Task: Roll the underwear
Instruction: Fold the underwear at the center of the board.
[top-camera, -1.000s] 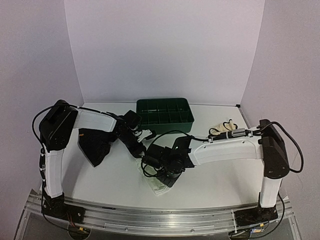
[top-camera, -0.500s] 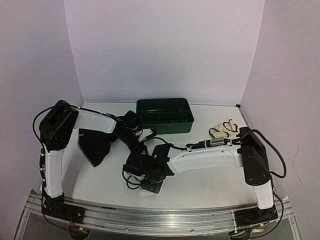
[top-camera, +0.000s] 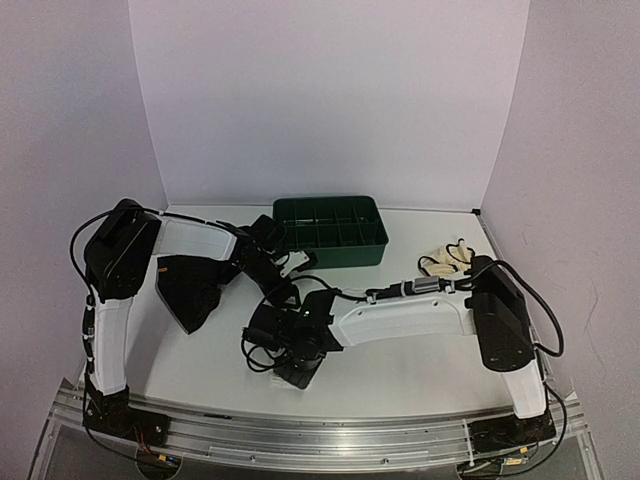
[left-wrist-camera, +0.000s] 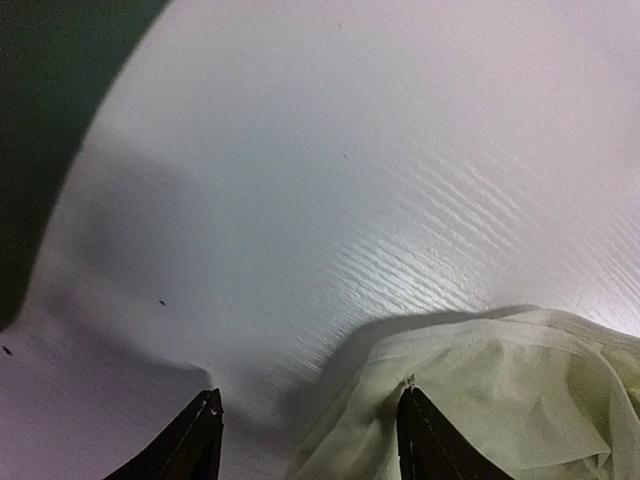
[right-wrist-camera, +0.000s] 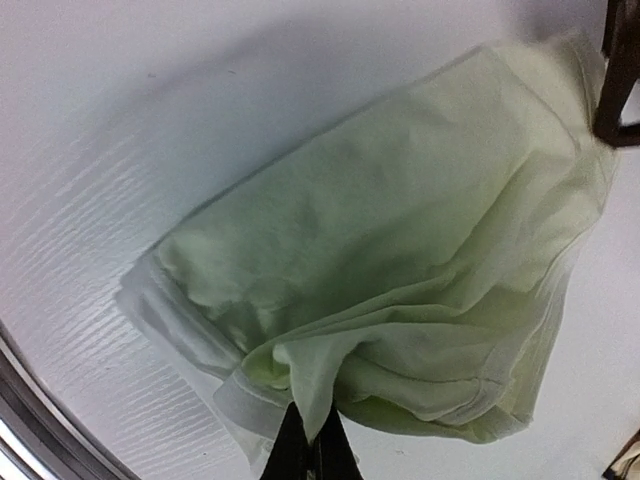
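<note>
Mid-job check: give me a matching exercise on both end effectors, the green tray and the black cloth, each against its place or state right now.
Things:
1. Left end effector
2. Right end effector
3. Green plastic compartment tray
4. Black crumpled cloth

Places or states:
A. Shut on the pale yellow-green fabric underwear
B. At the back of the white table, near the middle
C. Open, at the underwear's edge
D. Lying on the table's left side

Pairs: 1-C, 2-A, 3-B, 4-D

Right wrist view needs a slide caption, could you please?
Right fingers pinch an edge of the pale underwear on the table.
</note>
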